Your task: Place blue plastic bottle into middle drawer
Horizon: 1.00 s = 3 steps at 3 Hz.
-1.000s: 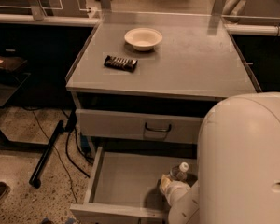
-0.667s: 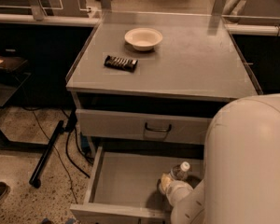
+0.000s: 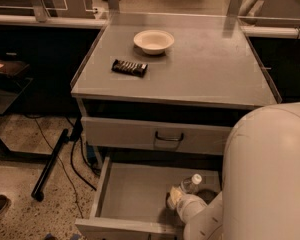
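The middle drawer (image 3: 132, 194) stands pulled open at the bottom of the cabinet, with a bare grey floor. The blue plastic bottle (image 3: 191, 184), clear with a white cap, is inside it at the right, cap pointing up and back. My gripper (image 3: 181, 202) is down in the drawer at the bottle's lower part, in front of it. My white arm (image 3: 270, 179) covers the drawer's right side and hides part of the bottle's body.
A white bowl (image 3: 153, 40) and a dark wrapped snack bar (image 3: 129, 67) lie on the cabinet top (image 3: 210, 69). A shut drawer front with a dark loop handle (image 3: 169, 137) is above the open drawer. Cables and a black bar (image 3: 50, 166) lie on the floor at left.
My arm's white housing has shifted a little to the right. The bottle and the gripper stay at the same place in the drawer.
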Tool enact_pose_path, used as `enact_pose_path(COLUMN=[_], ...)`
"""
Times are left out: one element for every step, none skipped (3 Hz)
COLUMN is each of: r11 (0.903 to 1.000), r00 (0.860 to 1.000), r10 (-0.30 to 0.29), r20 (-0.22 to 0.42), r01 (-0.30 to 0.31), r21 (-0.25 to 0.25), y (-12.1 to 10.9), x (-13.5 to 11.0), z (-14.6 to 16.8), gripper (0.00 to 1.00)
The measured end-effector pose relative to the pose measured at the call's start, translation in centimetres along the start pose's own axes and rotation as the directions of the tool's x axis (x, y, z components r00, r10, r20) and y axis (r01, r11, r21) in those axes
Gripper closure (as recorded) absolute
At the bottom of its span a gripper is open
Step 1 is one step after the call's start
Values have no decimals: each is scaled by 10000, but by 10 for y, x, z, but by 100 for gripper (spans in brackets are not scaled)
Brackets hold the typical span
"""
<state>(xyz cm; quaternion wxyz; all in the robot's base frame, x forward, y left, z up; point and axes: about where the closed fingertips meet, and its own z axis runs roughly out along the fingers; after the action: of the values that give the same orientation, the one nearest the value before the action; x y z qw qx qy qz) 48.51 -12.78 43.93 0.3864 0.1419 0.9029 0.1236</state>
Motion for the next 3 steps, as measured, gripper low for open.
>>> enact_pose_path(r11=[9986,9945,9876], r00=[9992,9975,9949], r10=[228,387,463], r20=[-318,-599,-901], r01=[-244,-443,-591], r21=[-478,-946,-1451], y=[5,10,15], x=[4,7,12], z=[-1,-3,-5], gripper=[100,100,100])
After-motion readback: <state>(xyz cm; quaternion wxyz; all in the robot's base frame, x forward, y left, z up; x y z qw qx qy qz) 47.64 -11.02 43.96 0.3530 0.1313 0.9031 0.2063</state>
